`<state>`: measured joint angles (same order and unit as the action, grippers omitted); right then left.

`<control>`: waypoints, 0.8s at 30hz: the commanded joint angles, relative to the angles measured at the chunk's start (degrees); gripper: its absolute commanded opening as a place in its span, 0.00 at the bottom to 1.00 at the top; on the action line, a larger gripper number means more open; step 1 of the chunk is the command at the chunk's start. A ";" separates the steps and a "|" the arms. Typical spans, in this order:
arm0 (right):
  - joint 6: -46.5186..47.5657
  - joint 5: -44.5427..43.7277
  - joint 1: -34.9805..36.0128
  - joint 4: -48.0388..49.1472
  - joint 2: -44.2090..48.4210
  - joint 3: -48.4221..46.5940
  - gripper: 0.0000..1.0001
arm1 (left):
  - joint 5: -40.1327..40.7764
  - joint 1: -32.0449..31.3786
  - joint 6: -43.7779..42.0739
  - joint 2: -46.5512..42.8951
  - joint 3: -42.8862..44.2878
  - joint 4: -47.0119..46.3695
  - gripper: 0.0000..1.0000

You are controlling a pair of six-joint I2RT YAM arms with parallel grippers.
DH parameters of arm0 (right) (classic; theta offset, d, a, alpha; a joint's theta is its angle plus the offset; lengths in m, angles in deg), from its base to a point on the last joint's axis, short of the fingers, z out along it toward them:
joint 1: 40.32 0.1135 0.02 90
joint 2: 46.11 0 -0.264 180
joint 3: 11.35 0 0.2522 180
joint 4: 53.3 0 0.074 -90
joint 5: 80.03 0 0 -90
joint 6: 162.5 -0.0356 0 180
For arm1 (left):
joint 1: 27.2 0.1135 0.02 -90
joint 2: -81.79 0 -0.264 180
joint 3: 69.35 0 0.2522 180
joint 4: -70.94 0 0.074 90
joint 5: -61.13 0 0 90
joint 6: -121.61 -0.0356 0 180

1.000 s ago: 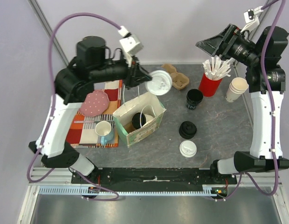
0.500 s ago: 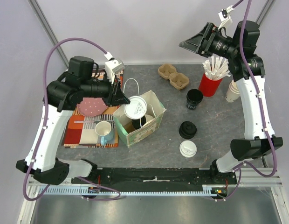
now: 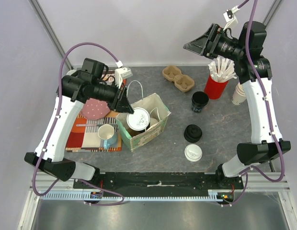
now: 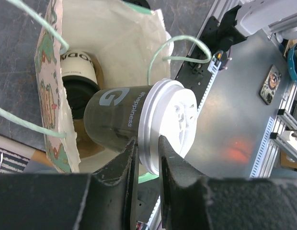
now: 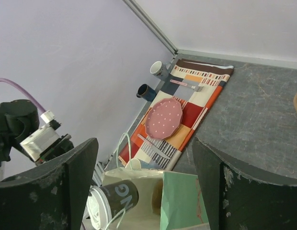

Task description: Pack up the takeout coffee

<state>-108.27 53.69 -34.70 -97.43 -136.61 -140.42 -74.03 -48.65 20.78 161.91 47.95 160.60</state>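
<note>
Near edge, right of bag (image 3: pixel 149 136): loose white lid, lying flat and well apart from the bag. Black lid (image 3: pixel 192 133) is just behind it. There's open table between those two and the bag's right wall.

Left of bag: mug (image 3: pixel 106 134) on mat (image 3: pixel 79 139), just beside the bag's wall, so it's tight on that side.

Left gripper (image 4: pixel 147 143) is clenched on the cup (image 4: pixel 119 120), fingers (image 4: pixel 124 163) pinching the white lid's rim. The cup hangs over the bag mouth, lid face toward the overhead camera. Can't tell whether its base is below the bag's rim. Green handle loop (image 4: pixel 187 40) arcs close by the lid.

Inside bag: cream cup (image 4: pixel 79 79) with a black lid against one end, bare floor beside it.

Beyond bag: carrier (image 3: pixel 178 79), black cup (image 3: pixel 199 101), red cup (image 3: pixel 215 87) with straws, cup stack (image 3: pixel 243 92) far right.

Right gripper (image 3: pixel 196 44) is spread wide and empty, high over the back of the table, well apart from everything.
</note>
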 commanded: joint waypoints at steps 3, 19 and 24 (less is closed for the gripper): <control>1.14 0.40 1.31 2.16 2.17 0.61 0.87 | -5.00 3.08 -5.17 3.02 -0.20 1.97 0.02; 18.71 -5.57 24.42 -16.20 -6.27 -10.82 0.80 | -3.97 7.04 -3.85 -1.54 -8.44 -2.50 0.02; 24.33 -14.70 32.42 -26.83 -7.23 -10.90 0.75 | -0.45 8.18 -0.43 -3.82 -11.34 -7.42 0.02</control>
<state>-90.58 46.55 -7.11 -114.26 -143.21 -148.29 -76.83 -41.62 17.67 161.08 37.77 158.46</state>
